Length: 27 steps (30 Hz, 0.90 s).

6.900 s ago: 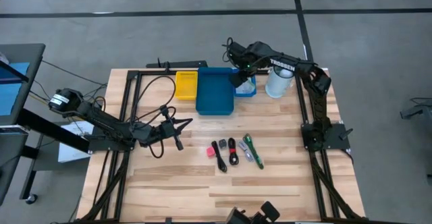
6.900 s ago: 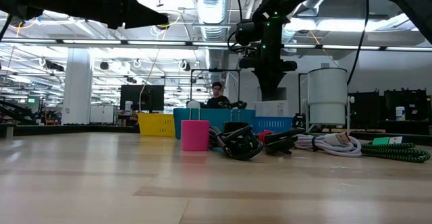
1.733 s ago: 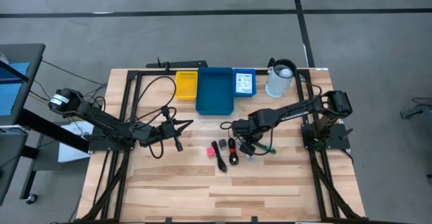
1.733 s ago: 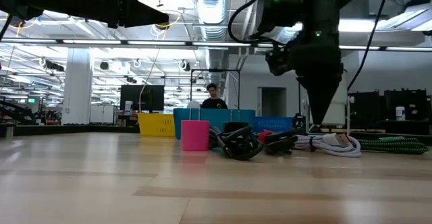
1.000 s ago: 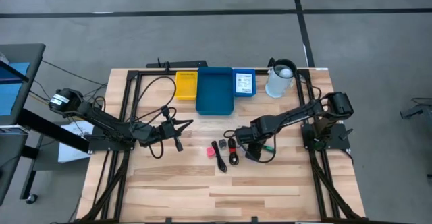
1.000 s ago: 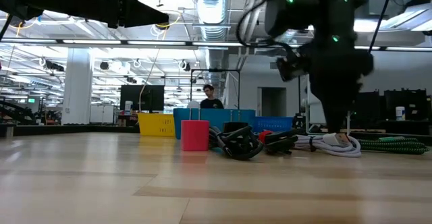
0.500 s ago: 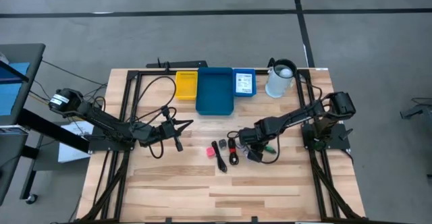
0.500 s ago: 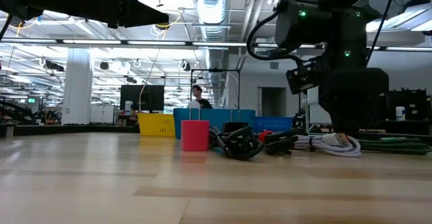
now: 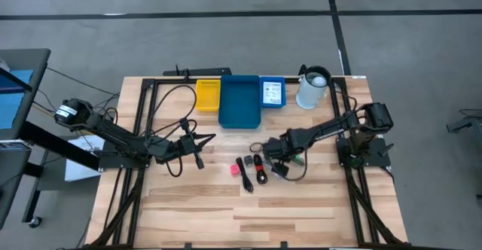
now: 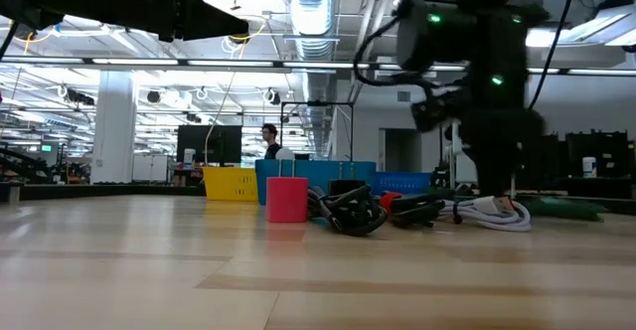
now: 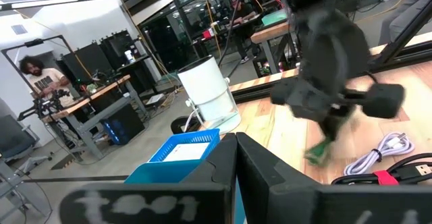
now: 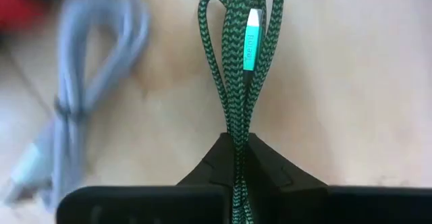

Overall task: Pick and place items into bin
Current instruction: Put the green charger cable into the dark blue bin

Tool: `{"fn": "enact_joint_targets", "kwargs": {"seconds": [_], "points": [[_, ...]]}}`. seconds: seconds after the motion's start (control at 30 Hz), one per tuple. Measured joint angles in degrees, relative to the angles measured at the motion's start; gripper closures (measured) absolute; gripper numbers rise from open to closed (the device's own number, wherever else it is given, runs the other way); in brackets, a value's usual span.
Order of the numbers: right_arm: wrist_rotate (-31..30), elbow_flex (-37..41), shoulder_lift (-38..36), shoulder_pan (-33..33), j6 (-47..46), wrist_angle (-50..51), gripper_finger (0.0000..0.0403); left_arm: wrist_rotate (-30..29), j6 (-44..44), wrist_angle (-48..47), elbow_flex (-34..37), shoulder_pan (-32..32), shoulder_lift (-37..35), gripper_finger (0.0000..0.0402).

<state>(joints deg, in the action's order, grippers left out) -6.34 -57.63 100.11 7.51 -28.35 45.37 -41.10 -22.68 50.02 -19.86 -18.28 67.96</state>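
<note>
Bare wood lies ahead of my right gripper (image 12: 237,158), now clamped on the green cable (image 12: 241,75); 1 second ago it gaped.

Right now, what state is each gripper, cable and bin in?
right gripper: shut on green braided cable, just above the table.
left gripper: shut, waiting, holding nothing.
grey cable: loose on table.
large blue bin: empty.
small blue bin: holds white packet.

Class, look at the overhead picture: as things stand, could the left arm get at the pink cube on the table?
Probably yes. The left gripper waits shut beside the pink cube, with bare table between. The right gripper, shut on the green cable, works farther along.
</note>
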Motion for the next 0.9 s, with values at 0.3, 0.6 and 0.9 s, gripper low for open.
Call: {"fn": "enact_joint_targets", "kwargs": {"seconds": [0.3,0.6,0.9], "points": [[-9.25,-17.24,-0.25,-4.15,9.65,11.57,0.0397,0.00,-0.01,0.00,0.00,0.00,-0.02,0.0401],[-7.44,-31.04,-0.38,-14.01,25.84,6.60,0.0393,0.00,-0.01,0.00,0.00,0.00,0.00,0.0401],[5.09,-31.01,0.52,-24.40,32.97,-11.04,0.0392,0.02,0.01,0.00,0.00,0.00,-0.02,0.0401]]}}
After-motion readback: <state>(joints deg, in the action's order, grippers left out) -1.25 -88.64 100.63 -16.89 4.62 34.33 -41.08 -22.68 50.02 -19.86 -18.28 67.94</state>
